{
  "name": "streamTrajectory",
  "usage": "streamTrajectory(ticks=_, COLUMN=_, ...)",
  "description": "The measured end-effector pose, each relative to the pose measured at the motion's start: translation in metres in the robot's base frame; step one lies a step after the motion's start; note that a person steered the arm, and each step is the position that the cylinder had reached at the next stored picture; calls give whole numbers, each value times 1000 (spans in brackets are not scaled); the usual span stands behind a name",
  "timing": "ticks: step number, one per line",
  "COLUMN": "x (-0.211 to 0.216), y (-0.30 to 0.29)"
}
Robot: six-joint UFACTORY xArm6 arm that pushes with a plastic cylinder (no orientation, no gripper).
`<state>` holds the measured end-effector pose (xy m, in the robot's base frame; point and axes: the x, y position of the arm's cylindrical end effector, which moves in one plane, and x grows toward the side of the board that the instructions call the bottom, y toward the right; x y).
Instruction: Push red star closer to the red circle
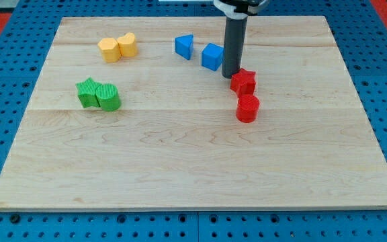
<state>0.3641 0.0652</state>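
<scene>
Red circle (247, 108) just below red star (243, 82) | my tip (230, 75) touches star's upper-left | no claw visible

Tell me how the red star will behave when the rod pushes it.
The red star looks squat and rigid, so it should slide rather than tip. Its points may make it rotate under my tip, which sits at its upper-left edge. The red circle lies close below, so contact would probably come quickly.
</scene>
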Motion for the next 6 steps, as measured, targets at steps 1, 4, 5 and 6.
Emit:
streamTrajectory(ticks=1, x=7, y=2)
streamTrajectory(ticks=4, x=30, y=5)
streamTrajectory(ticks=5, x=31, y=5)
streamTrajectory(ticks=6, x=31, y=3)
